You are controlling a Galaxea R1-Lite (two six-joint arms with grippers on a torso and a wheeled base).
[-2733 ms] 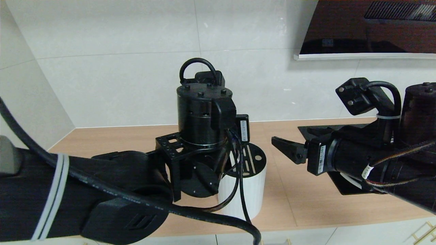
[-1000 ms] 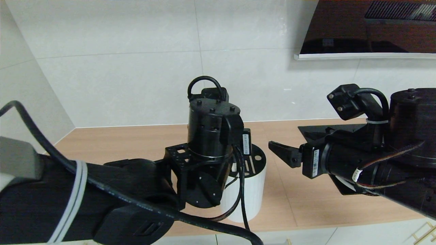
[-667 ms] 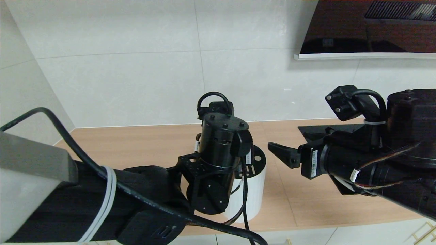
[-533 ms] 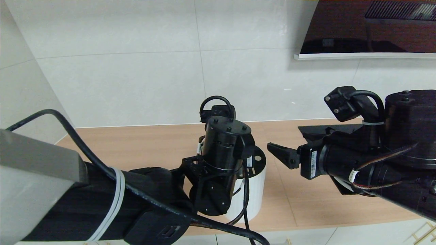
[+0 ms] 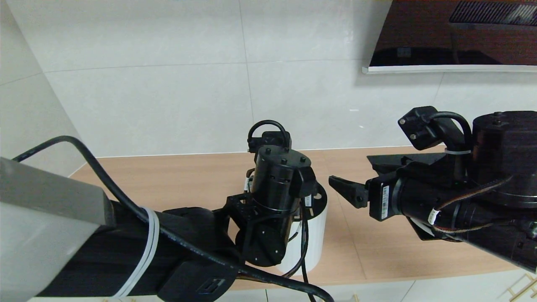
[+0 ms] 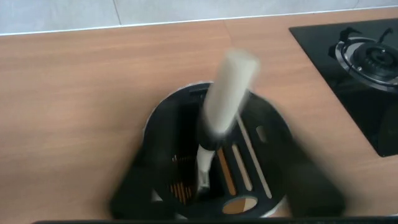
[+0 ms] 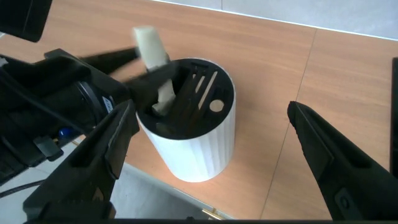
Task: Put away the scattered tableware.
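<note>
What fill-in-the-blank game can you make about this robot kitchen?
The holder is white with a ___ top. It stands on a counter made of ___. The utensil poking out of it has a ___ handle. The right tool has its jaws wide ___.
Missing words: black, wood, white, open.

Pale large-tiled back wall [image 5: 168, 84] running behind light wooden countertop [image 5: 168, 176], thin grout lines crossing it. Side wall [image 5: 25, 105] meeting it at left corner. Dark glossy range hood [image 5: 453, 33] hanging at upper right. Black glass hob [image 6: 348, 93] sitting in countertop on right side, burner [image 6: 373, 57] showing. White cabinet front [image 5: 461, 291] running below counter edge, gold handle [image 5: 520, 285] catching light. Soft, even light falling throughout.
</note>
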